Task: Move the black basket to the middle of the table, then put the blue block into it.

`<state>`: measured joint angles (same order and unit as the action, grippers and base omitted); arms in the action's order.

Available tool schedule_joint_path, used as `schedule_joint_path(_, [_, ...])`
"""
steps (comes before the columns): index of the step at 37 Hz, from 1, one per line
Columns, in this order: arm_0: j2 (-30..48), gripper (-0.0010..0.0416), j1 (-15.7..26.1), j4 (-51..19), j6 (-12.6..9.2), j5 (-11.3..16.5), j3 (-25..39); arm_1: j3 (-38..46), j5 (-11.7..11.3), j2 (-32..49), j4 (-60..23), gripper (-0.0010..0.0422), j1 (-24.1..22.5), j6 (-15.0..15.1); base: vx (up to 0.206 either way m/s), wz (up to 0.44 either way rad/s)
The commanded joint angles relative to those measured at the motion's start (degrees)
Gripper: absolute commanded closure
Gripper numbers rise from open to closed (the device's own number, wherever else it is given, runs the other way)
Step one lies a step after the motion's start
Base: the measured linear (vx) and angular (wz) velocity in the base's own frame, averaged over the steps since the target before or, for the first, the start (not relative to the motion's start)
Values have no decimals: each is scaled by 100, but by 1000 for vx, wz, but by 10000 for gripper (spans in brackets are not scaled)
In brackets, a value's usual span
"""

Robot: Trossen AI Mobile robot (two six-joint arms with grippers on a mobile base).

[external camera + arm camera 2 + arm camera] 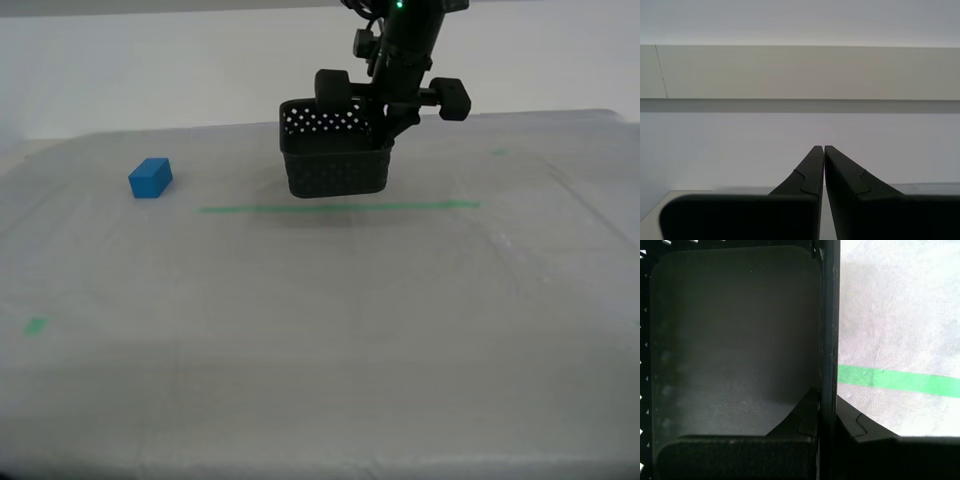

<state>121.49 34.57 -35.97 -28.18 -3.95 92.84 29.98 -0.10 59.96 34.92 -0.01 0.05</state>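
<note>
First gripper (pixel 385 118) clamped on one wall of the square black plastic basket (pixel 335 160), one finger inside, one outside; perforated round-hole sides, rounded corners, fine-textured floor. Basket held clear of the pale grey-white woven-look table covering (pixel 300 340), hanging just above the thin green tape line (pixel 340 208). Small solid bright-blue rectangular block (pixel 150 178) resting on the table, well apart toward the exterior view's left. Second gripper (pixel 820 148) closed on nothing, facing a plain wall.

Arm (pixel 400 40) cut off above (basket (pixel 335 150) partly hidden).
</note>
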Motion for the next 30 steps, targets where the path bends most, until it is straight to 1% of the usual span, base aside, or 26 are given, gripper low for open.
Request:
schedule_joint_path(1, [-7, 407, 0, 144, -46, 0, -142, 2, -7, 0, 31, 412, -2, -7, 0, 0])
schedule_joint_path(12, [-7, 407, 2, 555, -46, 0, -581, 2, -7, 0, 31, 412, -2, -7, 0, 0])
schedule_joint_path(24, [-7, 407, -11, 1130, -142, -7, -929, 2, -7, 0, 33, 412, -2, -4, 0, 0])
schedule_joint_path(30, [7, 406, -42, 1178, -146, -7, -994, 2, -7, 0, 33, 412, -2, -7, 0, 0])
